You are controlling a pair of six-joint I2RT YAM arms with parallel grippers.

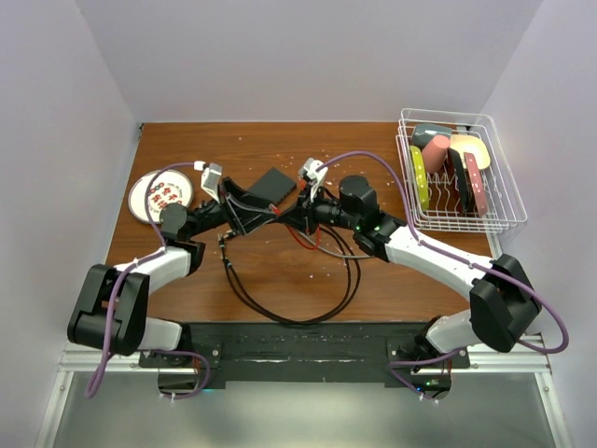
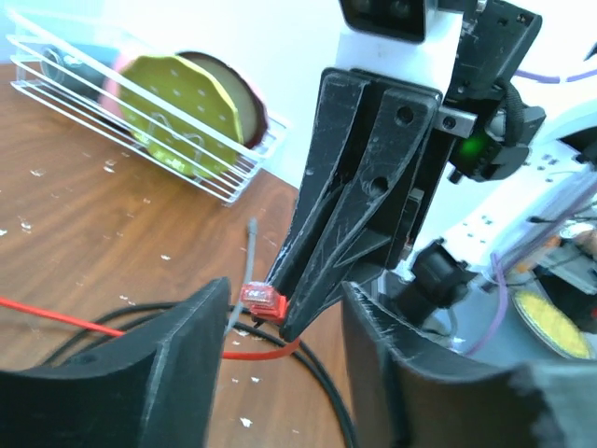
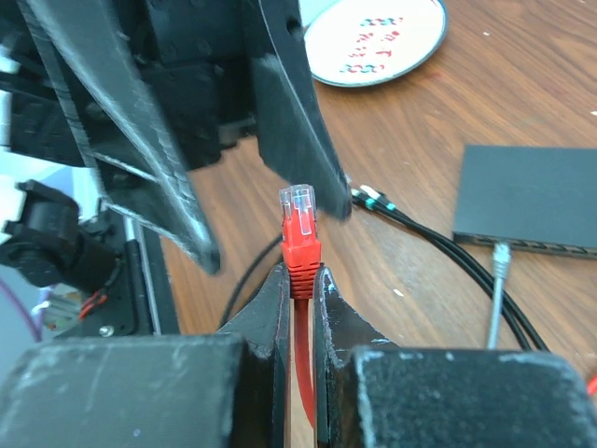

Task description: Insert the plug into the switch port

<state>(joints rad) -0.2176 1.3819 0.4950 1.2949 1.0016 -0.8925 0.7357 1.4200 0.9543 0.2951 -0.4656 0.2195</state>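
Note:
The red plug (image 3: 300, 229) with its clear tip is held about level, pointing left, pinched at its boot by my right gripper (image 3: 300, 273), which is shut on it. The plug's red cable (image 3: 303, 373) runs back between the fingers. My left gripper (image 2: 284, 291) is open, its fingers (image 2: 140, 373) standing on either side of the plug (image 2: 261, 301) without touching it. The black switch box (image 3: 532, 196) lies flat on the table behind the plug. Its port edge faces near, and the switch ports show as a row of small openings along it. From above, both grippers (image 1: 280, 213) meet just in front of the box (image 1: 272, 185).
A grey plug and cable (image 3: 499, 271) lie against the box's near edge. Black cables with teal ends (image 3: 373, 198) loop across the table (image 1: 308, 313). A white plate (image 1: 159, 194) sits at the left. A wire dish rack (image 1: 457, 173) stands at the back right.

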